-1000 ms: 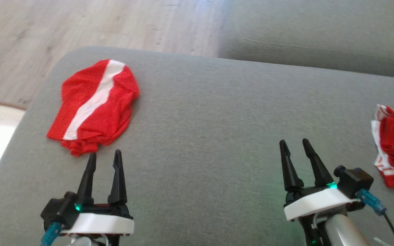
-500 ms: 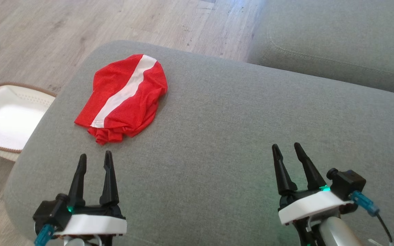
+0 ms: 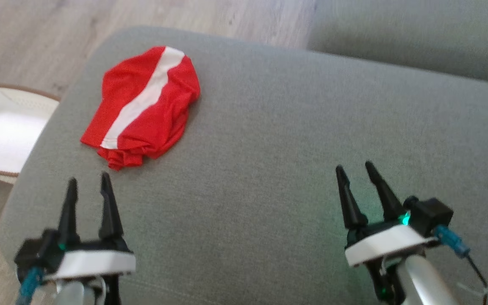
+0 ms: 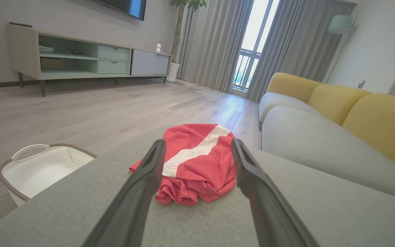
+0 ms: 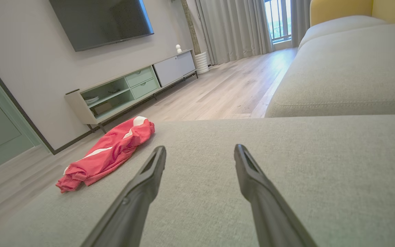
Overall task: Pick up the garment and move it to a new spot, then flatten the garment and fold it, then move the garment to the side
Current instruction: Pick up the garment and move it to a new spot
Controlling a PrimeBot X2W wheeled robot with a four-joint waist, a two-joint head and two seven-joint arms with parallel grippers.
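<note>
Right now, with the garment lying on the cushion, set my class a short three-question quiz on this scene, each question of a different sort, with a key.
1. True or false: the left gripper is shut on the red garment.
2. What stands on the floor beside the grey cushion? A. a white basket B. a stool C. a box
3. Fill in: the garment's stripe is ____.
Key: 1 false, it is open, short of the garment; 2 A; 3 white.
</note>
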